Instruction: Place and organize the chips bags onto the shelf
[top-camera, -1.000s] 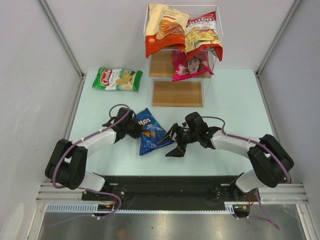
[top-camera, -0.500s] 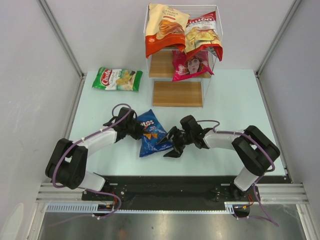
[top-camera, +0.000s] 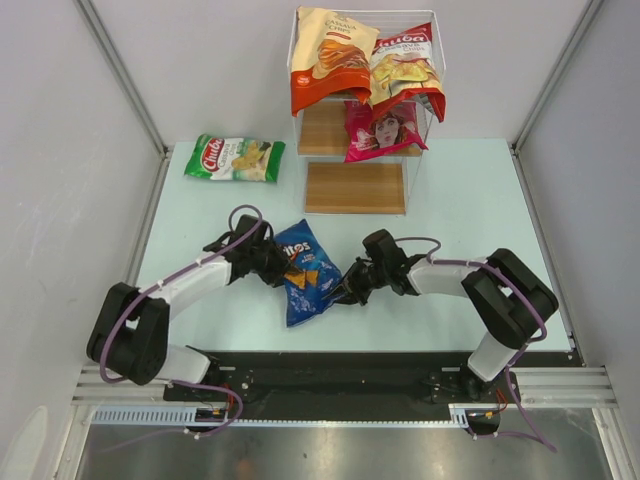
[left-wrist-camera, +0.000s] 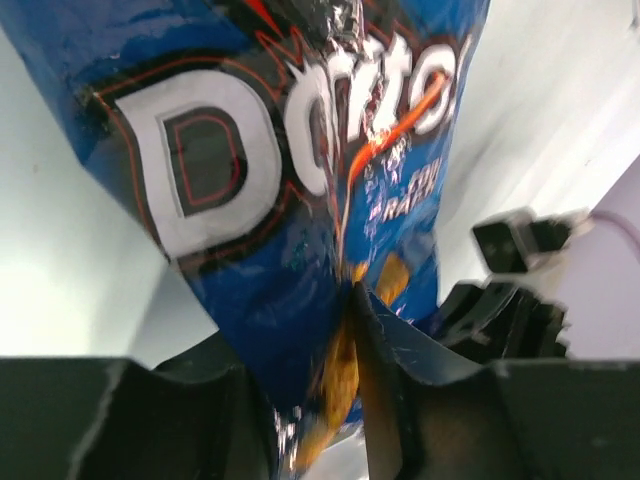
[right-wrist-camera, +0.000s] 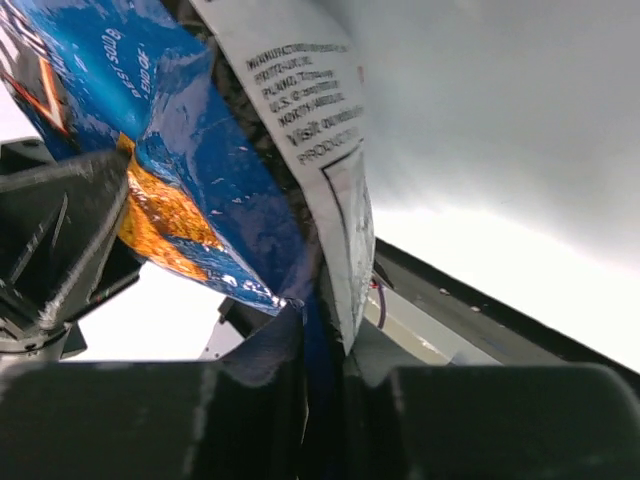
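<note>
Top view: blue bag (top-camera: 308, 272) sits at the near-centre of the table (top-camera: 470, 210), between both arms, long axis running roughly front to back. Left gripper (top-camera: 275, 268) is at its left edge and right gripper (top-camera: 345, 290) at its lower right edge; each is touching the bag. Can't read the jaw gaps from up here.

Shelf (top-camera: 356, 187) stands at the far centre. Orange-and-cream bag (top-camera: 330, 58) and red bag (top-camera: 405, 68) are side by side on the top tier, both hanging over the front. Pink bag (top-camera: 385, 128) is on the middle tier, right side, tucked under the red one. Green bag (top-camera: 234, 157) lies flat on the table left of the shelf, near but not touching it.

Left wrist view: blue bag fills the frame, logo side facing the cam, a bit blurred. Fingers (left-wrist-camera: 400, 370) are opening around a crumpled fold at the bag's lower end, w/ foil between them.

Right wrist view: the bag's back side shows, w/ a white printed panel and a blue-and-orange part. Fingers (right-wrist-camera: 470, 420) are pressed together on the thin edge seam, so the jaws are closed on the bag. Dark hardware at the left edge, too close to make out.
</note>
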